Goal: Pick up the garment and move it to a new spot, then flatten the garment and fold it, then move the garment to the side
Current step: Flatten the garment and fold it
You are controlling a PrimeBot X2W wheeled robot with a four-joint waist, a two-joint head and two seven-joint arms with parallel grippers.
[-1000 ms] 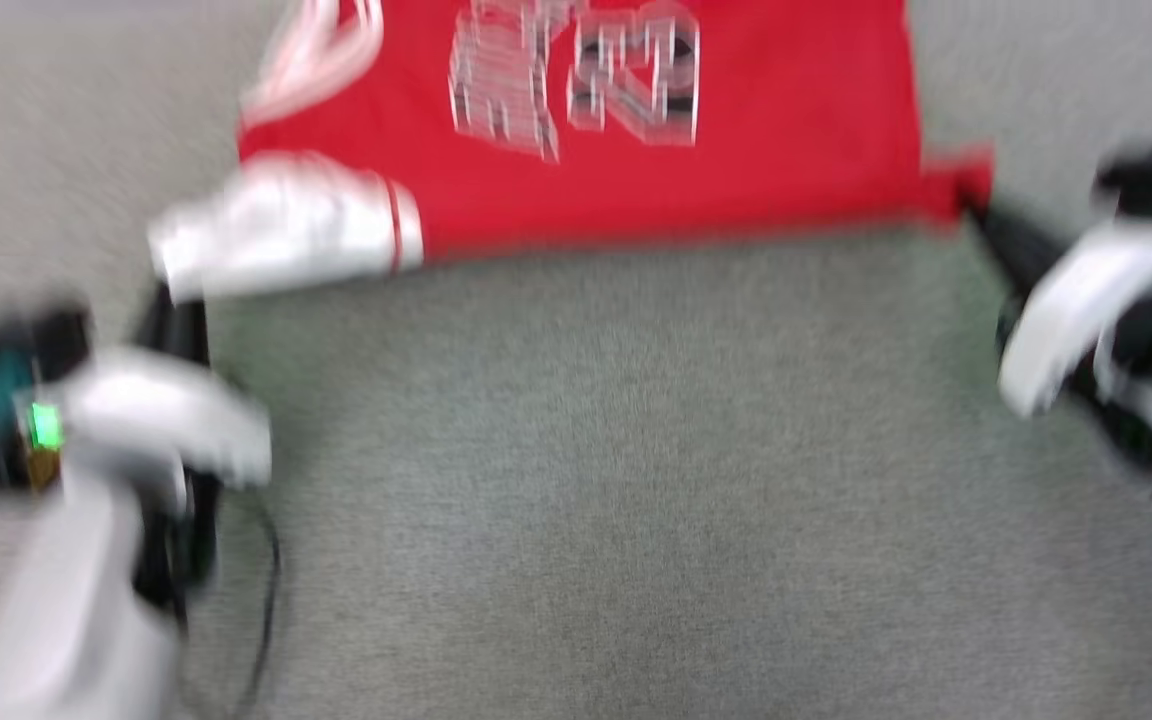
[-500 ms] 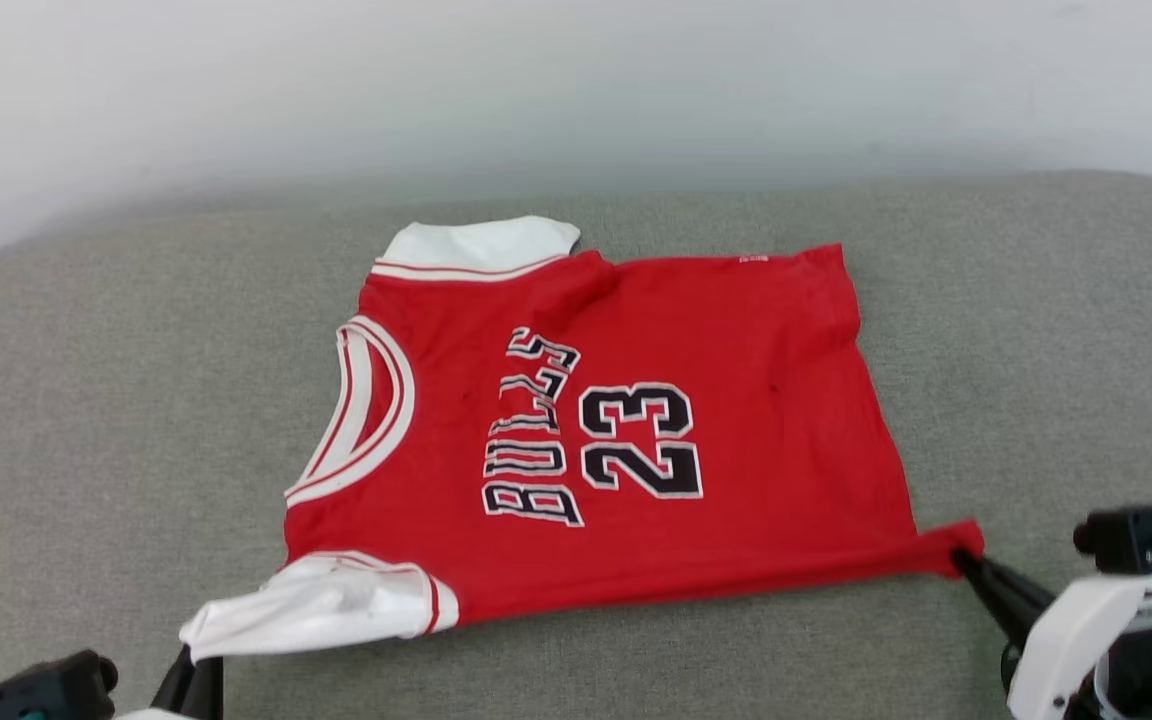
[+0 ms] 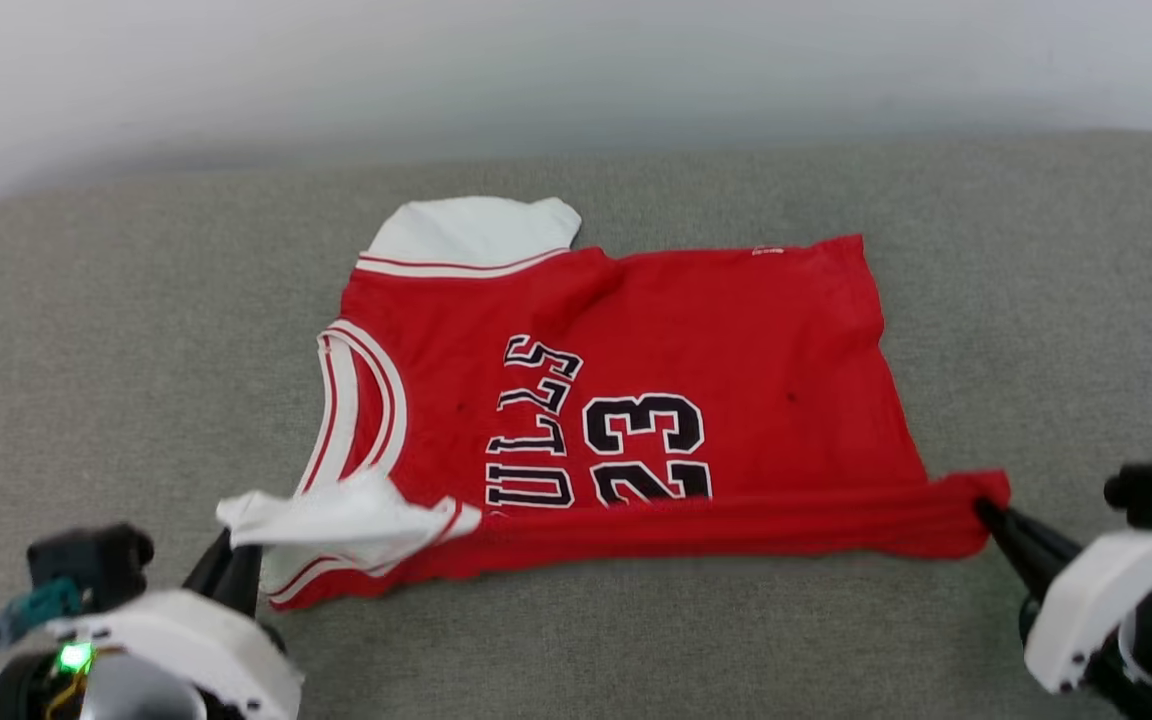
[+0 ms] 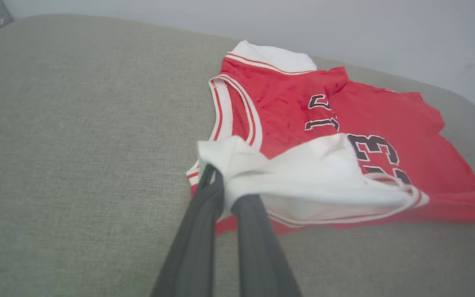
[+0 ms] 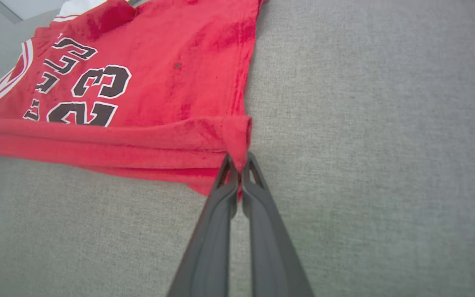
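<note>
- Right, the count: one garment [image 3: 736, 340], and my two grippers on it, a left gripper [image 3: 233, 545] and a right gripper [image 3: 986, 510].
- It lay near the middle of the grey cushion [image 3: 86, 350], nearer the back edge than the front edge, with a pale wall [image 3: 536, 70] beyond the back edge.
- It was a red jersey, collar toward the cushion's left side and hem toward the right side.
- It had two white sleeves with red-and-white trim. The far sleeve [image 3: 471, 230] lay flat toward the back edge; the near sleeve [image 3: 336, 515] was bunched and raised.
- A black, white-outlined number 23 [image 3: 646, 445] and a row of letters beside it faced up, and a red fold covered their lower parts.
- That fold was the jersey's front side, lifted into a taut ridge between my two grippers.
- My left fingers, reaching up from the front-left corner and pointing toward the back edge, were clamped together on the white near sleeve, which draped over their tips.
- My right fingers, reaching in from the front-right corner and angled toward the left, were pinched tight on the red hem corner.
- Both white wrists sat low toward the front edge, each showing a green light.
</note>
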